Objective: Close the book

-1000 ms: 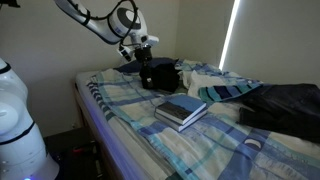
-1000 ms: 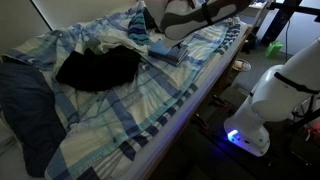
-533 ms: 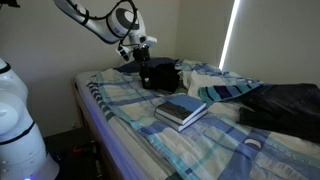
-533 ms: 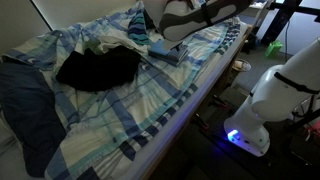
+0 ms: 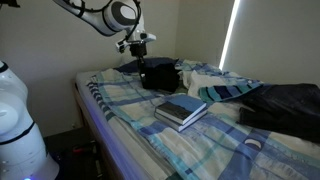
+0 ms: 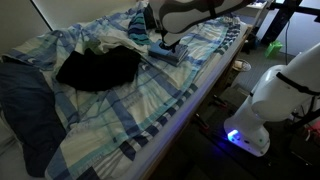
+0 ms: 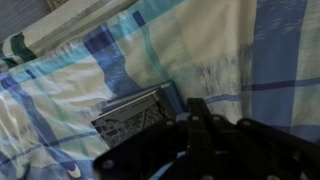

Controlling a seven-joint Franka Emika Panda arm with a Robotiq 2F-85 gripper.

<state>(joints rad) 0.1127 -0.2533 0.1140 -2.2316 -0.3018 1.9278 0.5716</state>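
Only an exterior view shows the book (image 5: pixel 181 110) whole, shut on the bed (image 5: pixel 115 100); the gripper (image 5: pixel 137 46) hangs clear; it is shut.

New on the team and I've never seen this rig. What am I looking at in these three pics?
The machine is a single robot arm, steered remotely by a person, with a gripper at its tip. Two of the pictures come from cameras standing around a bed with a blue plaid sheet. The third comes from a camera on the wrist, looking down past the gripper.

On the bed lie two stacked books, flat and closed, a dark bag and a black cloth. The gripper hangs in the air above the bed and seems to hold nothing. It is shut.
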